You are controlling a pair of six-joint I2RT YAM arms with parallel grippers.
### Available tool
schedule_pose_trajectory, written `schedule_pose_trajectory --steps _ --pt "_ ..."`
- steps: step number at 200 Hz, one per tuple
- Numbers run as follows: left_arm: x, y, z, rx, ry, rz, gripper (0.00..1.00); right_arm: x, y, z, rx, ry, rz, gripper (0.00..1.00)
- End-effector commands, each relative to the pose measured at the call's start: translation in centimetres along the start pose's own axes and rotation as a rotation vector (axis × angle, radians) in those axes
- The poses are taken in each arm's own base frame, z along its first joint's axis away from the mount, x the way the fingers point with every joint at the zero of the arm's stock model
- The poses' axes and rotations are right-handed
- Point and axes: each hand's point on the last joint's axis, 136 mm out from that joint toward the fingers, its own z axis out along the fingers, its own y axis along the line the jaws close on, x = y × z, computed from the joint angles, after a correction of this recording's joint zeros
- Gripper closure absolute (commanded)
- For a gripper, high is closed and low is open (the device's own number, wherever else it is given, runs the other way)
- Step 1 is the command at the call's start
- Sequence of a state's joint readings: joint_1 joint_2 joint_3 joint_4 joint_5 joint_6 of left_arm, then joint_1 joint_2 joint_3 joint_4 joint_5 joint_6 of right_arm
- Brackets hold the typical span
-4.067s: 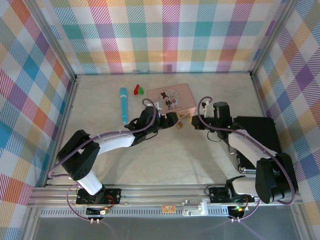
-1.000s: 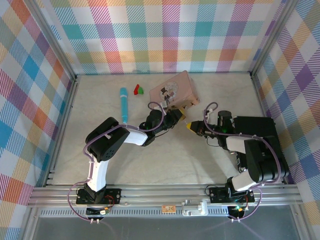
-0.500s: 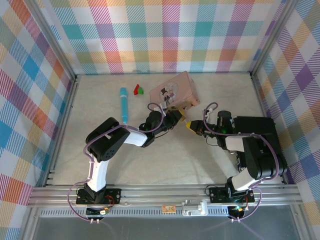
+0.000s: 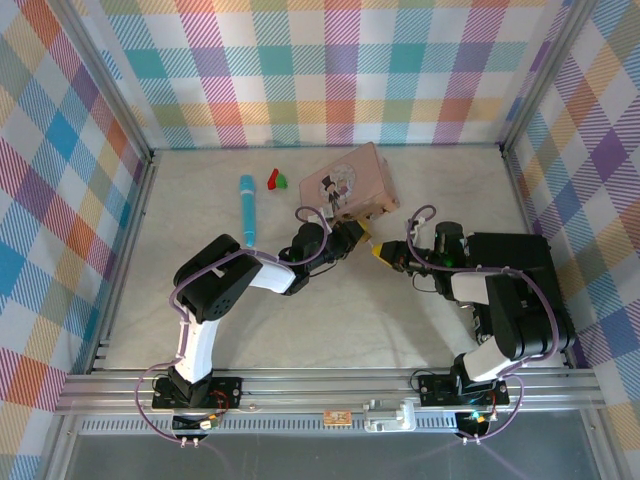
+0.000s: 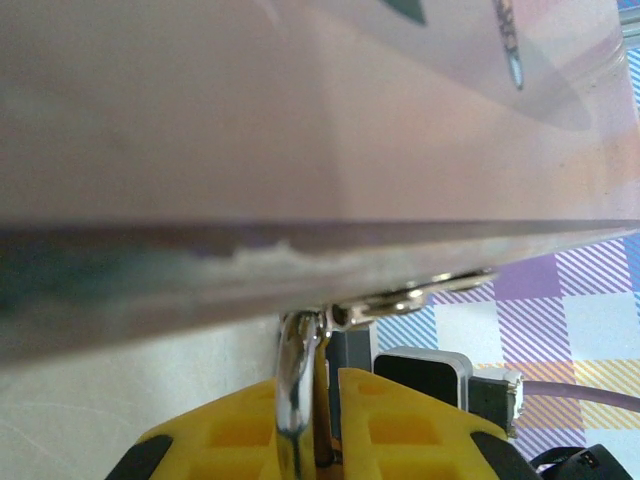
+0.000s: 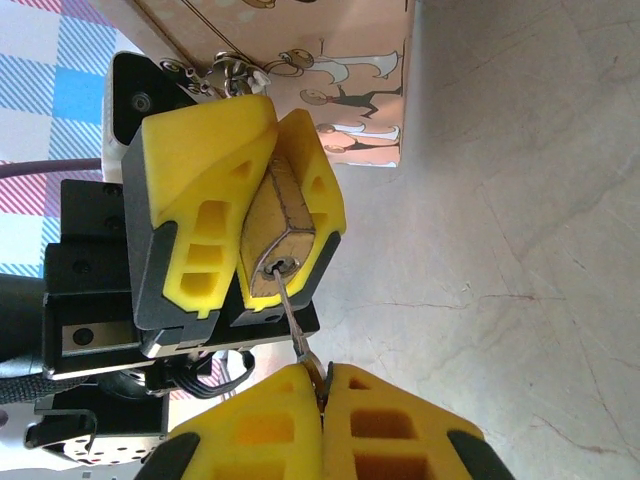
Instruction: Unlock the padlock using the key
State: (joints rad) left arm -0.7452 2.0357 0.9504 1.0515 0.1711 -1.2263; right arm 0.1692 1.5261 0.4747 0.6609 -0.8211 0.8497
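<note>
The brass padlock (image 6: 278, 225) is clamped between the yellow fingers (image 6: 195, 200) of my left gripper (image 4: 355, 238), which is shut on it. Its silver shackle (image 5: 296, 380) runs up through the metal hasp (image 5: 415, 297) of the pink tin box (image 4: 352, 180). The thin key (image 6: 293, 315) is pinched by its head in my right gripper (image 6: 323, 372), which is shut on it. The key's tip sits in the keyhole on the padlock's end face. In the top view the right gripper (image 4: 383, 253) faces the left one, almost touching it, just in front of the box.
A turquoise pen-like cylinder (image 4: 247, 210) lies to the left of the box, with small red and green pieces (image 4: 277, 180) between it and the box. The checked walls close in the table on three sides. Bare tabletop (image 4: 330, 320) stretches in front of the grippers.
Since four seconds ago the pink box has swung round and the right gripper has brought the key up to the padlock. Over the last second almost nothing has moved.
</note>
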Motion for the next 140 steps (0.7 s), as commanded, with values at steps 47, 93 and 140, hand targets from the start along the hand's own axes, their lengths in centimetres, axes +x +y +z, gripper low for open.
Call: schedule_pose_trajectory --steps 47,93,140 --pt "-1.2 -3.3 0.0 0.118 -0.046 0.032 1.0 0.4 1.1 -0.6 -0.023 0.01 -0.031 1.0" --pt "-1.0 -3.5 -0.1 0.121 -0.041 0.03 1.0 0.2 0.9 0.1 -0.029 0.015 -0.027 1.0" --pt "-1.0 -3.8 -0.2 0.127 -0.04 0.031 1.0 0.1 1.4 0.9 -0.054 0.026 -0.032 1.0"
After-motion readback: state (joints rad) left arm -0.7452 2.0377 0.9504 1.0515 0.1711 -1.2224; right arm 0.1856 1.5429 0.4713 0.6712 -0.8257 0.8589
